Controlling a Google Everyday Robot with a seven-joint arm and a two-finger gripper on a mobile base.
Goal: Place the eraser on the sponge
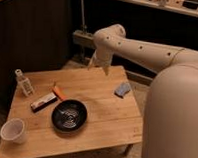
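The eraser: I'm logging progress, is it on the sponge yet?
No, the eraser lies beside the pan at left, the sponge sits far right, and the gripper hangs over the table's back edge.

Dark eraser left, blue sponge right; tool high between them.

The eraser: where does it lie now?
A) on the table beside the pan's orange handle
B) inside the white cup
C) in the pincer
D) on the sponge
A: the eraser lies on the table by the pan's handle, apart from the sponge; the pincer hangs over the table's far edge.
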